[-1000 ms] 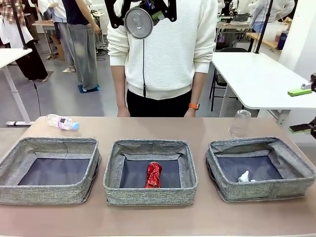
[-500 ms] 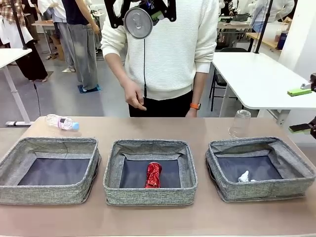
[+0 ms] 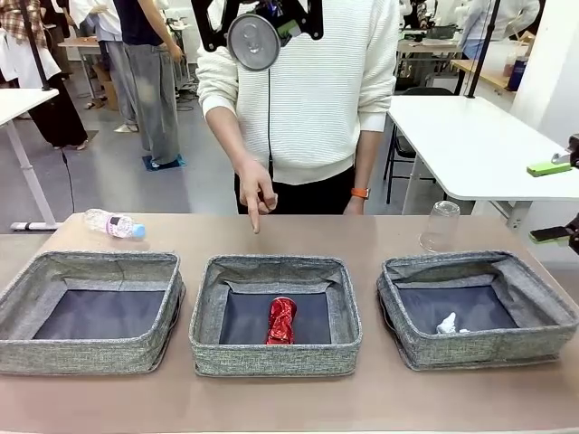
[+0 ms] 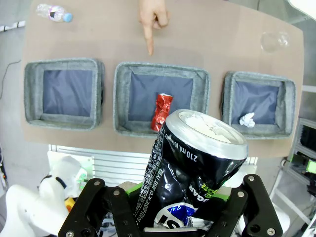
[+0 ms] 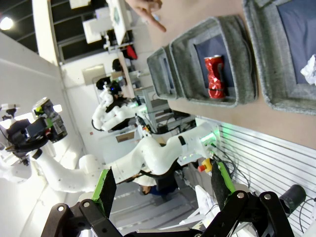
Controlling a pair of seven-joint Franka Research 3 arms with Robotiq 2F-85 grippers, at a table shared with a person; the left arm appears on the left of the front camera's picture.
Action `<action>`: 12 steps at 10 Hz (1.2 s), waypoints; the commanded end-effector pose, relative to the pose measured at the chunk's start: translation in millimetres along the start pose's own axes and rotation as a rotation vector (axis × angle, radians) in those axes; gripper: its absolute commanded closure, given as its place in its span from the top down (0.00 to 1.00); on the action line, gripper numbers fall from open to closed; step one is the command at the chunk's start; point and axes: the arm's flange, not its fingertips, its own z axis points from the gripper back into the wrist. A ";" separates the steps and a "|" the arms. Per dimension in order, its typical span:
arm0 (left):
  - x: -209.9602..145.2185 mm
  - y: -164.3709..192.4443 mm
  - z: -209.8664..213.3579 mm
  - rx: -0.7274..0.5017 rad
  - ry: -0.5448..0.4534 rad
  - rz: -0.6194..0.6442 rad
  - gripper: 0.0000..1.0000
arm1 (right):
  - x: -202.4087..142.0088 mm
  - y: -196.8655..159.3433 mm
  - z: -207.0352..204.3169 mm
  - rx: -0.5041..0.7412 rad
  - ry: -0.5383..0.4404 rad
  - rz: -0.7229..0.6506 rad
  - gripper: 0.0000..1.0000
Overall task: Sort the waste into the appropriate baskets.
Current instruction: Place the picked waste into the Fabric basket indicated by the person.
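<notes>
Crushed dark printed can (image 4: 197, 163) was gripped betw. the left jaws and held well above the tabletop (image 3: 362, 231), w/ all three baskets seen below it in the left wrist view. Right jaws were seen spread wide open w/ nothing betw. them, well apart from the baskets. Dented red can (image 3: 281, 320) was found lying in the middle basket (image 3: 274, 357), and crumpled white paper wad (image 3: 447, 324) in the right basket (image 3: 479, 348). Only the dark bottom of the left basket (image 3: 86, 354) was seen. Clear plastic bottle (image 3: 114, 223) was left lying on the tabletop behind the left basket, and clear plastic cup (image 3: 441, 226) stood upside down behind the right one. Person's hand (image 3: 256, 188) was held w/ index finger pointed down at the tabletop just behind the middle basket
</notes>
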 end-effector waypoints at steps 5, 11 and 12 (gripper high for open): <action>-12.5 8.2 -24.8 -0.032 -0.028 -0.016 0.00 | 2.9 2.5 -1.5 0.008 -0.009 0.019 1.00; -102.4 53.5 -274.2 -0.014 0.002 0.030 0.00 | 2.9 2.5 -1.5 0.008 -0.009 0.019 1.00; -101.0 53.6 -288.9 -0.022 -0.016 0.039 0.00 | 2.9 2.5 -1.5 0.008 -0.009 0.019 1.00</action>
